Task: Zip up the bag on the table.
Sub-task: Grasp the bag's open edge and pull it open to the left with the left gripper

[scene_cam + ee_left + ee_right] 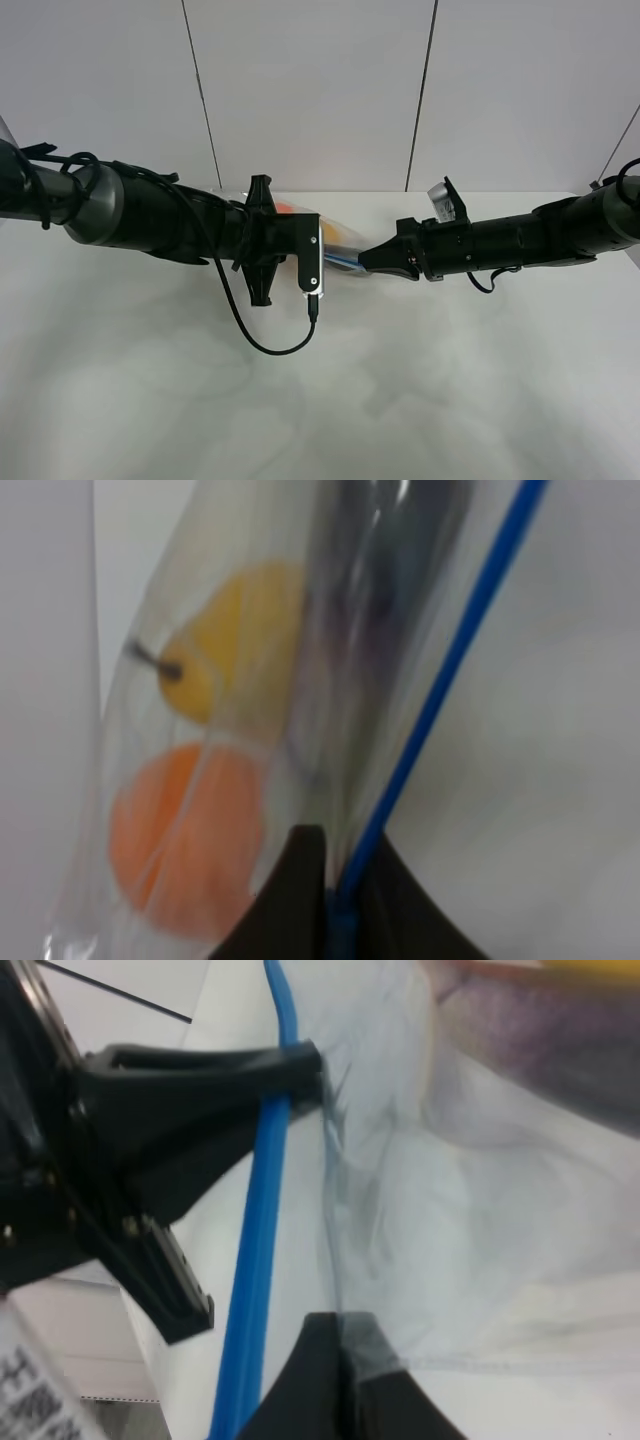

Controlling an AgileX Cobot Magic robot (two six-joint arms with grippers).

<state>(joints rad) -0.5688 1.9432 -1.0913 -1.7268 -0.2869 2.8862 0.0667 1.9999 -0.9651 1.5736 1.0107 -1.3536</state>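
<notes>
The bag [338,240] is on the white table [420,400], between the two arms (a round orange thing [185,830], a yellow fruit [235,640] and something dark purple [380,590] show through it). The left claw [335,890] is pinched tight on the bag's blue zip strip [450,670]. The right claw [345,1360] is pinched tight on the clear plastic just beside that strip.

The bag [250,680] is clear glossy plastic, the table [450,400] smooth matt white
</notes>
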